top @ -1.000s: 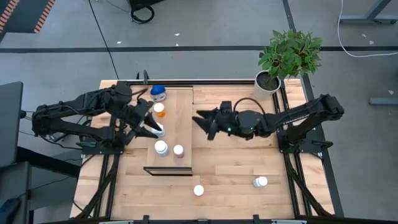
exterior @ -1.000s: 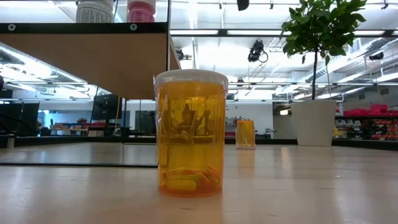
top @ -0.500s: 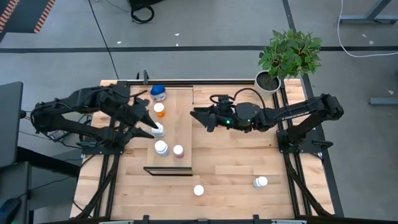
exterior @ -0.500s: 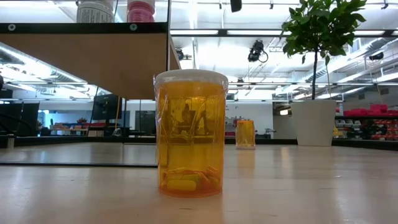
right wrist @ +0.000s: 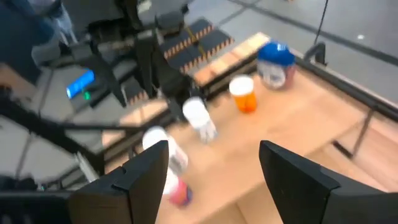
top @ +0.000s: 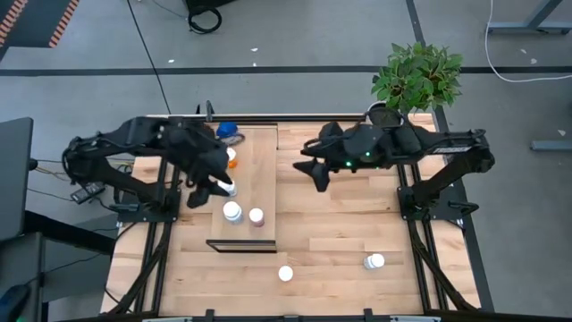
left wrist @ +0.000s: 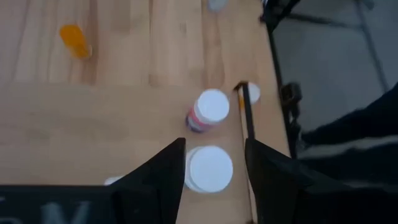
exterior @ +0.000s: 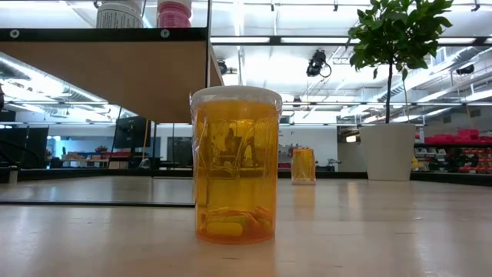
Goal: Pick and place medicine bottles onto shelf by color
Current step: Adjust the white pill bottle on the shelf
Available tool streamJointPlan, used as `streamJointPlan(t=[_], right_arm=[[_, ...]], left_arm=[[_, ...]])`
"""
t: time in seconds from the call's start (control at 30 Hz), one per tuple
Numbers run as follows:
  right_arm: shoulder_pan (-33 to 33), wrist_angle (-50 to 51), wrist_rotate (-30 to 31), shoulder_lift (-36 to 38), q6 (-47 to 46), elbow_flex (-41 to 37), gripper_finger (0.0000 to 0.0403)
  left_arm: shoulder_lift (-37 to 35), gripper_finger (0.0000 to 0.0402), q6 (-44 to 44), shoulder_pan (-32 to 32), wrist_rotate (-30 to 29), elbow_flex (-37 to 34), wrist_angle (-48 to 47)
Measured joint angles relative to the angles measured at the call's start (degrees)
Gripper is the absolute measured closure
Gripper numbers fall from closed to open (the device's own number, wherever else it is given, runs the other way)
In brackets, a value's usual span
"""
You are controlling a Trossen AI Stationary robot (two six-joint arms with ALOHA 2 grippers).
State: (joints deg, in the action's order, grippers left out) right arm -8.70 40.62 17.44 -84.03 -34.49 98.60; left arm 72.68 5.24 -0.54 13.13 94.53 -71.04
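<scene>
The shelf (top: 255, 183) is a long light-wood board raised over the table's left half. Standing on it are a blue bottle (right wrist: 273, 62), an orange one (top: 231, 157), two white ones (top: 229, 188) (top: 232, 212) and a pink one (top: 256, 216). An orange bottle and a white one stand on the table near its front. My left gripper (top: 207, 190) hangs open above the shelf's left edge; the white-capped bottle (left wrist: 210, 168) shows below its fingers. My right gripper (top: 319, 177) is open in the air to the right of the shelf.
A potted plant (top: 393, 112) stands at the table's far right corner. In the low view the nearer orange bottle (exterior: 236, 165) fills the foreground, with the shelf (exterior: 104, 73) overhead at the left. Bare table (top: 349, 224) lies between the shelf and the right arm.
My left gripper has turned above the white bottle at the shelf's left edge, which stays standing. My right gripper has lifted, tipped up nearer to level and pulled toward the table's right edge. No bottle has moved.
</scene>
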Motion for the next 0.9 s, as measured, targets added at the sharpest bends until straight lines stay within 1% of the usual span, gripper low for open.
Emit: streamJointPlan(t=[0.07,0.17,0.37,0.57,0.73,0.9], right_arm=[[-0.75,3.53,-0.11,-0.09,0.30,1.03,0.0144],[-1.74,6.10,-1.04,-0.15,0.85,1.05,0.0144],[-3.43,7.43,-1.01,-0.17,1.34,0.88,0.0144],[-3.59,7.39,-0.83,-0.17,1.54,0.86,0.0144],[-3.62,7.38,-0.82,-0.17,1.76,0.83,0.0144],[-3.87,7.37,-0.80,-0.17,1.80,0.83,0.0144]], left_arm=[[1.26,0.0230,-0.19,-1.83,-1.01,0.02,-1.49],[2.76,0.0230,-0.49,-4.62,-1.91,0.02,-1.30],[4.85,0.0230,-0.51,-8.17,-3.58,0.04,-1.37],[7.66,0.0230,0.05,-9.87,-6.04,0.04,-0.90],[10.65,0.0230,0.07,-10.20,-6.06,0.04,-1.86],[11.98,0.0230,0.04,-10.25,-6.06,0.04,-2.23]])
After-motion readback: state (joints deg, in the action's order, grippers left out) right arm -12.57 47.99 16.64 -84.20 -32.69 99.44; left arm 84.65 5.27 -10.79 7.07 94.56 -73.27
